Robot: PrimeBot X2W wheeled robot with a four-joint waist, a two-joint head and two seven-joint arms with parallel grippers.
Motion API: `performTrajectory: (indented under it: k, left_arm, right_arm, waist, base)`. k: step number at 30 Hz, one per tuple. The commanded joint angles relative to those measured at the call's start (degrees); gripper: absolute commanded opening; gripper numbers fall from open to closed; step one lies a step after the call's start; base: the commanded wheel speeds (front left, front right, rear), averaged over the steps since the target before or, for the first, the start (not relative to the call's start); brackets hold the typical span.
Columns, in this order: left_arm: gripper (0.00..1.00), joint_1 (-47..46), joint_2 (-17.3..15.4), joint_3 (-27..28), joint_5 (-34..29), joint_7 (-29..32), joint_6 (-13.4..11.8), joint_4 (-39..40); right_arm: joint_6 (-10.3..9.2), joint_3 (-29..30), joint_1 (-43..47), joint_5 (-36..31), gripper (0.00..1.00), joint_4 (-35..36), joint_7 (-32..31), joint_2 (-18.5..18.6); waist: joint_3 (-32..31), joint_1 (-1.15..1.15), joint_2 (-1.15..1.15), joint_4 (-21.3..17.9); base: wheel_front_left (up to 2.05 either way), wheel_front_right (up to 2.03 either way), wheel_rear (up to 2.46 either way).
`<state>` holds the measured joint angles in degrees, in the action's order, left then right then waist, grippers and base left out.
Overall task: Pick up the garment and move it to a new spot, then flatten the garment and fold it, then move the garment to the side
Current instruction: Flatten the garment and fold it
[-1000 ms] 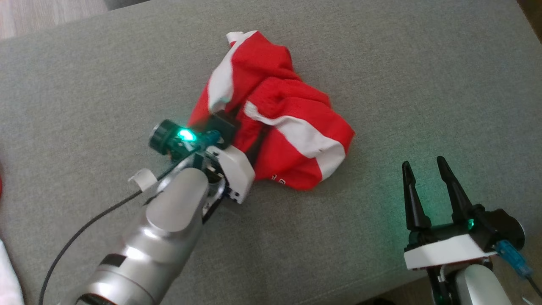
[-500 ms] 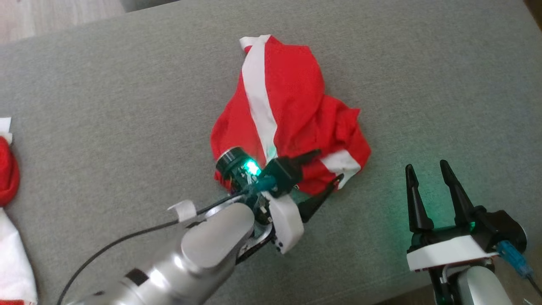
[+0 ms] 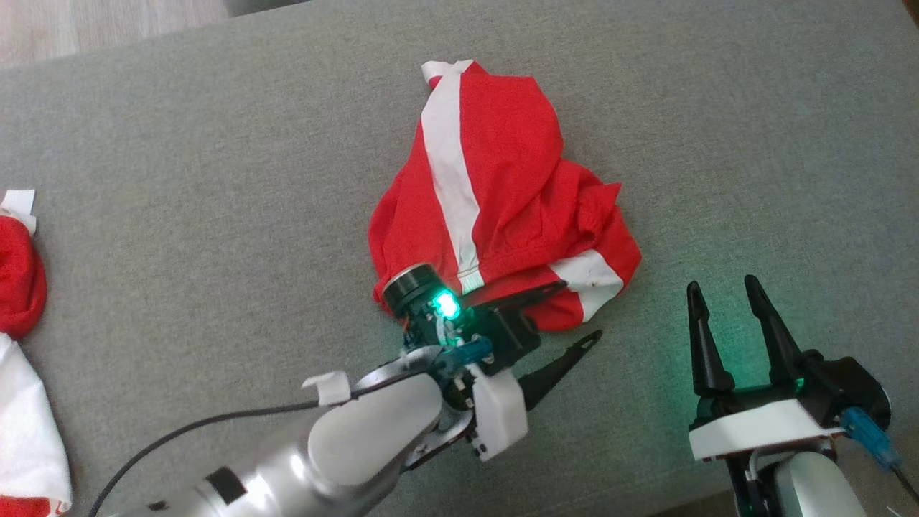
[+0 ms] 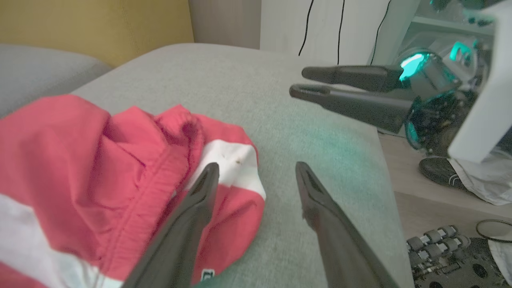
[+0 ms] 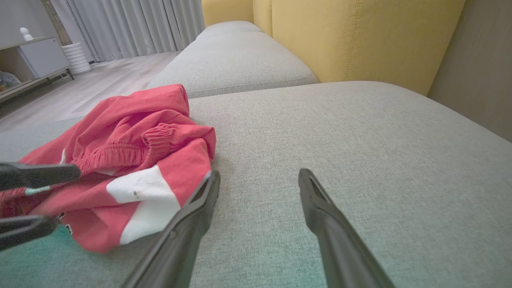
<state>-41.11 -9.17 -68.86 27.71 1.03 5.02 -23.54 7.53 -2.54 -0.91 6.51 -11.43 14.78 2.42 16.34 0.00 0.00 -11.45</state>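
Grey cushion (image 3: 179, 179), red garment (image 3: 502, 179) with near edge at parted left jaws

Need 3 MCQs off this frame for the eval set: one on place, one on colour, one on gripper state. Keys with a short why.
1. Where does the garment lie?
A. on the floor
B. in a basket
C. on the grey cushion

2. Its stripes are:
A. blue
B. white
C. black

3. The fingers of the left gripper are:
A. spread apart
B. clamped on cloth
C. shut, empty

Key:
1 C, it sits crumpled on the grey cushion.
2 B, white bands cross the red cloth.
3 A, the left wrist view shows a wide gap between them.
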Motion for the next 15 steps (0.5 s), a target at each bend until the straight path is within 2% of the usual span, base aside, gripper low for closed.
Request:
performTrajectory:
  k: [1, 8, 12, 15]
  left_arm:
    - [1.0, -1.42, -1.33, 1.58, -0.62, -0.05, -0.76, 1.4]
    - [1.0, -1.45, -2.01, 2.96, 0.91, 0.17, -1.62, -1.44]
    - [1.0, -0.79, -1.51, 3.69, 5.27, 1.89, 0.29, -3.39]
    - [1.0, -2.03, -1.59, 4.93, 5.31, -0.57, -0.04, -4.06]
  right_arm:
    - [-0.04, -1.07, -1.91, 0.41, 1.0, 1.49, 0.22, 0.45]
    - [-0.04, -1.31, -2.55, 0.69, 1.0, 1.42, 0.22, 0.45]
    - [-0.04, -1.36, -3.02, 0.61, 1.0, 1.27, 0.22, 0.45]
    - [-0.04, -1.32, -3.32, 0.39, 1.0, 1.22, 0.22, 0.45]
  waist:
    - [0.26, 0.0, 0.0, 0.0]
    - [1.17, 0.0, 0.0, 0.24]
    - [1.76, 0.0, 0.0, 0.48]
    - [2.07, 0.0, 0.0, 0.76]
  base:
    - [0.0, 0.0, 0.0]
    - [0.0, 0.0, 0.0]
    - [0.0, 0.0, 0.0]
    - [0.0, 0.0, 0.0]
